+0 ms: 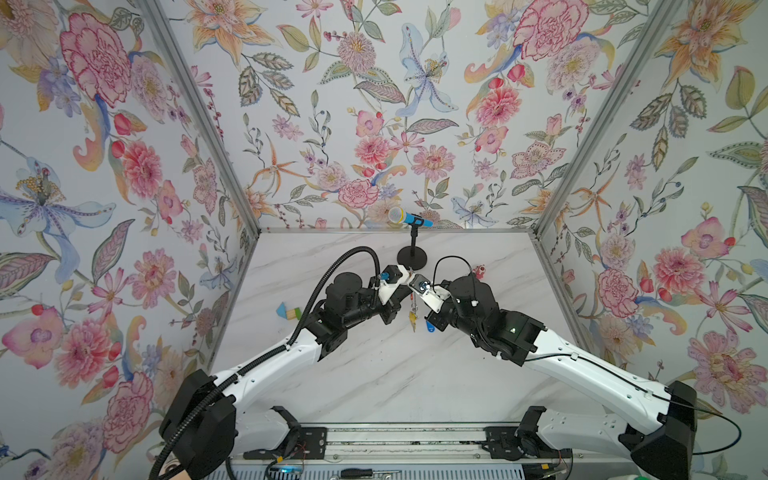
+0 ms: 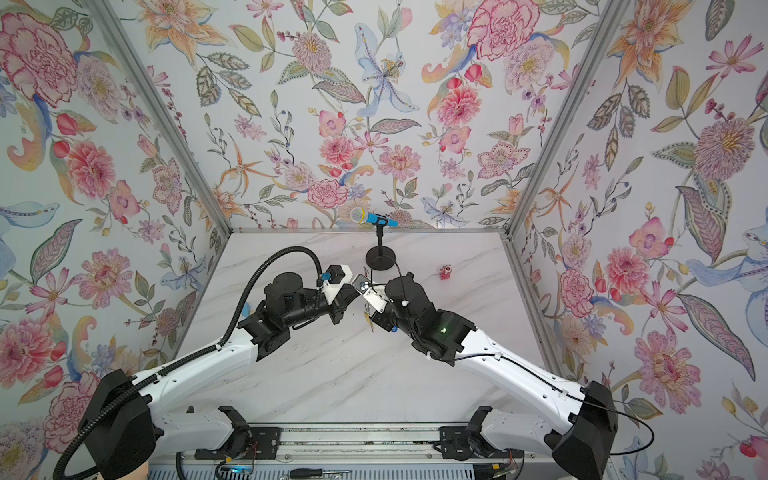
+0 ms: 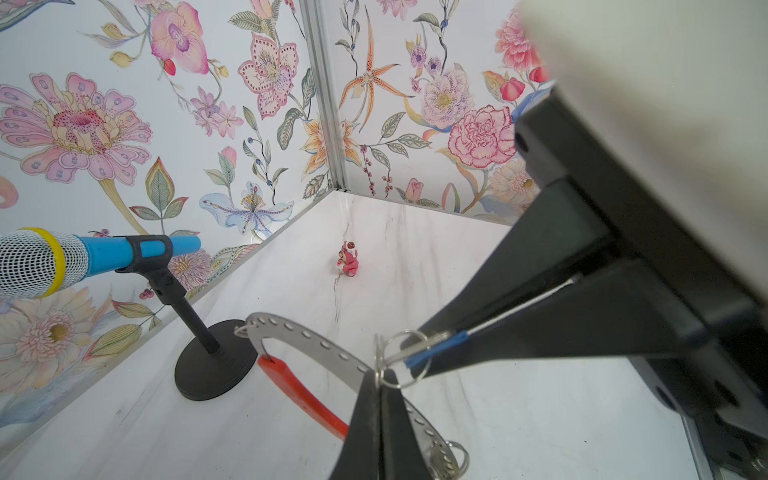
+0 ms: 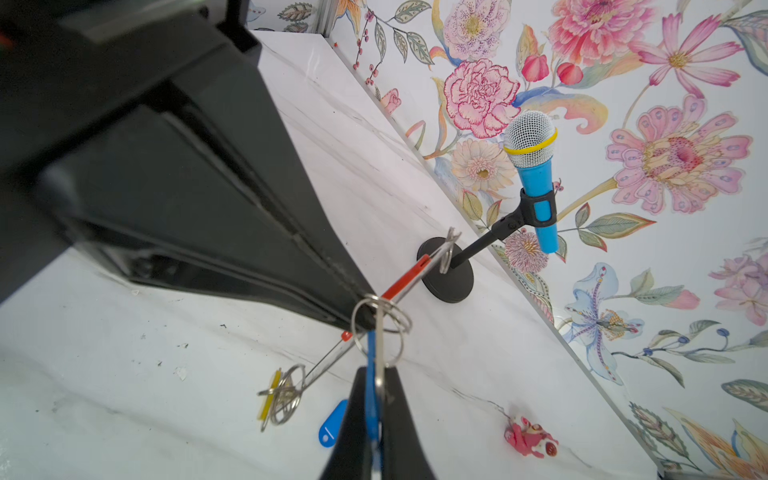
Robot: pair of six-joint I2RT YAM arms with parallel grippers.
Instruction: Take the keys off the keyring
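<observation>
Steel keyring (image 3: 316, 345), raised above the worktop (image 4: 166, 374) near the microphone-stand base (image 4: 455, 284), is clamped by the left gripper (image 3: 376, 384), jaws closed on it. The right gripper (image 4: 374, 376) has its jaws pinched on a blue key tag (image 4: 370, 349). Likely fault: the split ring (image 4: 388, 320) snags, and pulling wrenches the keyring free.

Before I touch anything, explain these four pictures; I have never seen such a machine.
Two white-and-black robot arms, each ending in a two-finger gripper, work over a white marbled table. Two pictures look down from one overhead camera pair; two come from cameras on the wrists. The left gripper is shut on the large thin grey metal keyring with a red sleeve, held aloft. The right gripper is shut on a blue plastic key tag on it. On the table: a loose blue oblong tag, a red-pink toy figure, coloured blocks, a blue toy microphone on its black round stand.
</observation>
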